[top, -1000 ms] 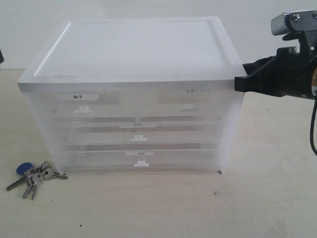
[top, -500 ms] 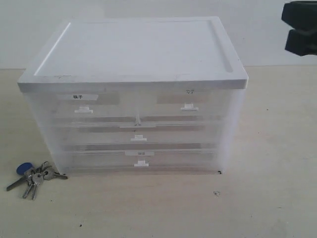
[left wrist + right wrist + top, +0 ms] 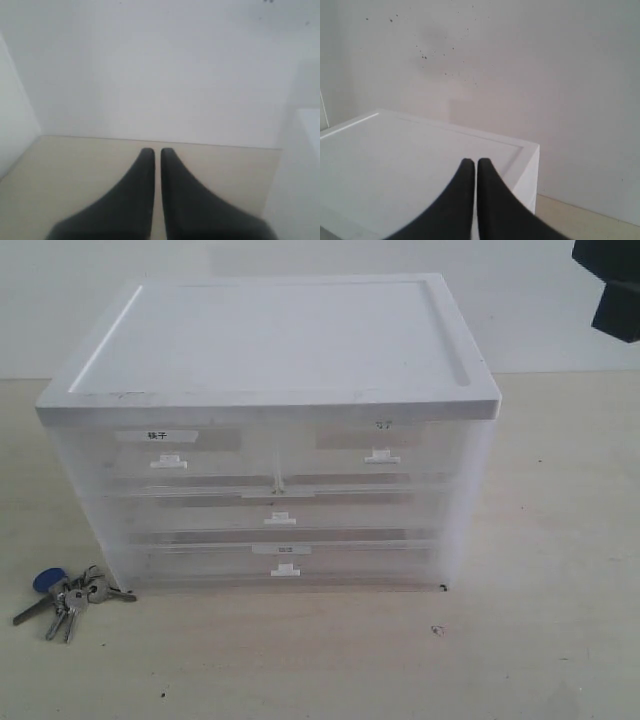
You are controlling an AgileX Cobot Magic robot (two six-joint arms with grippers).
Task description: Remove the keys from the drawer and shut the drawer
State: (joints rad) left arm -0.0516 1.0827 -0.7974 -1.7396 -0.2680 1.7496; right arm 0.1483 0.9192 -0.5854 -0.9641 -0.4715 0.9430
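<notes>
Nearest, the keys [image 3: 70,598] lie on the table [image 3: 540,640], just beside the near-left corner of the cabinet [image 3: 280,340] and outside it. Behind them the drawer [image 3: 200,562], lowest in the stack, sits flush, so the task appears complete. Farther off, the left gripper [image 3: 157,151] and right gripper [image 3: 475,161] hang pressed together and empty, evidently with nothing left to hold.

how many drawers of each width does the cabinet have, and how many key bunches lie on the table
half-width drawers: 2
full-width drawers: 2
key bunches: 1
total: 5
</notes>
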